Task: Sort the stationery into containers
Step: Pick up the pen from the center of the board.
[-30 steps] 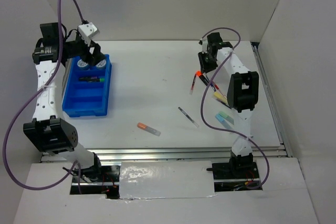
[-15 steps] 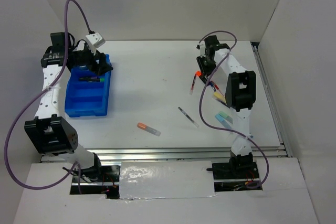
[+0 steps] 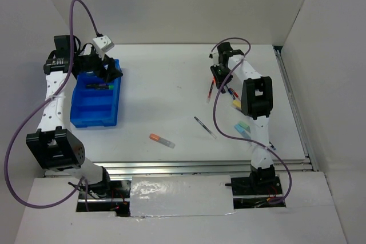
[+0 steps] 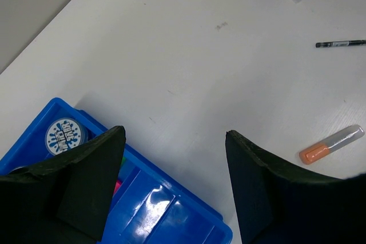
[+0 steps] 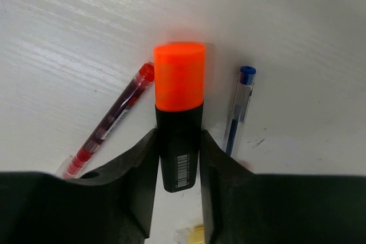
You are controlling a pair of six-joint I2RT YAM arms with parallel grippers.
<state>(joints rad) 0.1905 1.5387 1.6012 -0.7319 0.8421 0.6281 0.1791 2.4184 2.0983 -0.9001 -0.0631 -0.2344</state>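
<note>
Blue plastic tray (image 3: 93, 111) sat on the left part of the table (image 3: 166, 78), toward the far side. Left pincer (image 4: 174, 135) hovered over the tray's far right corner, jaws wide, nothing between them.

Left wrist view: one tape roll (image 4: 64, 135) lay flat in the far compartment. Slivers of green and pink showed in the next compartment, mostly hidden behind a finger. Top view: a green highlighter (image 3: 107, 86) lay across that second compartment.

Right pincer (image 5: 178, 150) was at the far right of the table, jaws narrow and closed on the black barrel of an orange highlighter (image 5: 179, 75). One finger touched each side of the barrel, and the orange cap stuck out past the fingertips. Could not tell whether the highlighter was off the table or resting on it. A red pen (image 5: 111, 121) lay slanted just to its left. A blue pen (image 5: 239, 112) lay just to its right.

Loose on the table:
- an orange marker (image 3: 162, 140) with a pale barrel, near the middle
- a dark pen (image 3: 205, 127), to the right of the orange marker
- a yellow marker (image 3: 236, 104) and light blue markers (image 3: 243, 127), both beside the right arm and partly hidden by it
</note>
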